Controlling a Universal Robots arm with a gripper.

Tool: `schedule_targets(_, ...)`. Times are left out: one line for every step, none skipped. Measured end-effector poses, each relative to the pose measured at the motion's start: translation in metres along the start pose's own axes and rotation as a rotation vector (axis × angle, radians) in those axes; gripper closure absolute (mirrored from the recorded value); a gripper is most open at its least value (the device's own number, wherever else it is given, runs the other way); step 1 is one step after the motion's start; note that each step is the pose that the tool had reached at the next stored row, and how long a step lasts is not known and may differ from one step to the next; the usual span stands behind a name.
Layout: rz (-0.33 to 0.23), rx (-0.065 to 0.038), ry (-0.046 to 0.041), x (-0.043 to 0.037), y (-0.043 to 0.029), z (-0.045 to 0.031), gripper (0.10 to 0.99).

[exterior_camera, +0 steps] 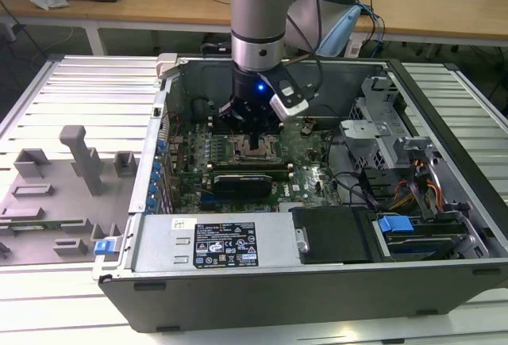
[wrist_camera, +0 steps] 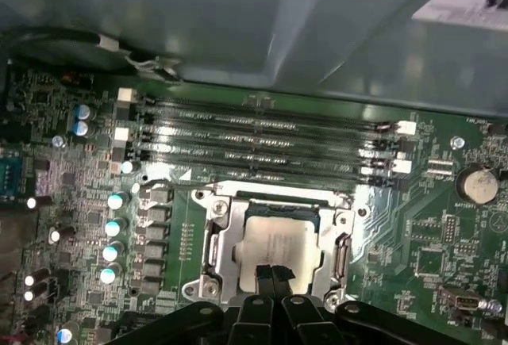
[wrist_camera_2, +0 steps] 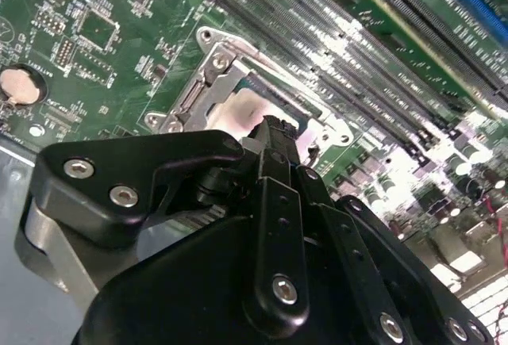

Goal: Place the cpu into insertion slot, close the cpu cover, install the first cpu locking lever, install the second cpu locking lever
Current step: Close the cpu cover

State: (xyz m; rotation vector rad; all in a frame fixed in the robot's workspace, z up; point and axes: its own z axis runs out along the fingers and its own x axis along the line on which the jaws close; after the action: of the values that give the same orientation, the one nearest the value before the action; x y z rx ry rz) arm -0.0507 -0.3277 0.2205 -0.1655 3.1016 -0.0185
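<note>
First wrist view: chip (wrist_camera: 274,242) seated, cover (wrist_camera: 216,242) looks down over it. Tool (wrist_camera: 274,275) clenched, empty, at the chip's edge. Levers: we can't tell if latched.

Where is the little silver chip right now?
In the first wrist view the cpu sits in the insertion slot on the green motherboard, directly under the gripper.

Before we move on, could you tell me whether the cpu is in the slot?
In: the cpu lies flat inside the slot, within its metal rim, in the first wrist view.
</note>
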Motion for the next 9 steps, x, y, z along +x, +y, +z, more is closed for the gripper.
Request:
schedule_targets(0.000,0.000,-0.0029,0.0022,0.0002,0.0002,0.980)
schedule_targets(0.000,0.001,-0.0051,0.0049,0.0005,0.0003,0.980)
schedule_targets(0.000,0.001,-0.0059,0.0068,0.0007,0.0005,0.980)
schedule_targets(0.000,0.001,-0.0072,0.0112,0.0012,0.0009,0.980)
schedule_targets(0.000,0.001,-0.0076,0.0135,0.0014,0.0012,0.980)
schedule_targets(0.000,0.001,-0.0078,0.0153,0.0016,0.0014,0.980)
schedule_targets(0.000,0.001,-0.0082,0.0187,0.0020,0.0018,0.980)
schedule_targets(0.000,0.001,-0.0083,0.0207,0.0022,0.0020,0.980)
schedule_targets(0.000,0.001,-0.0084,0.0224,0.0025,0.0022,0.980)
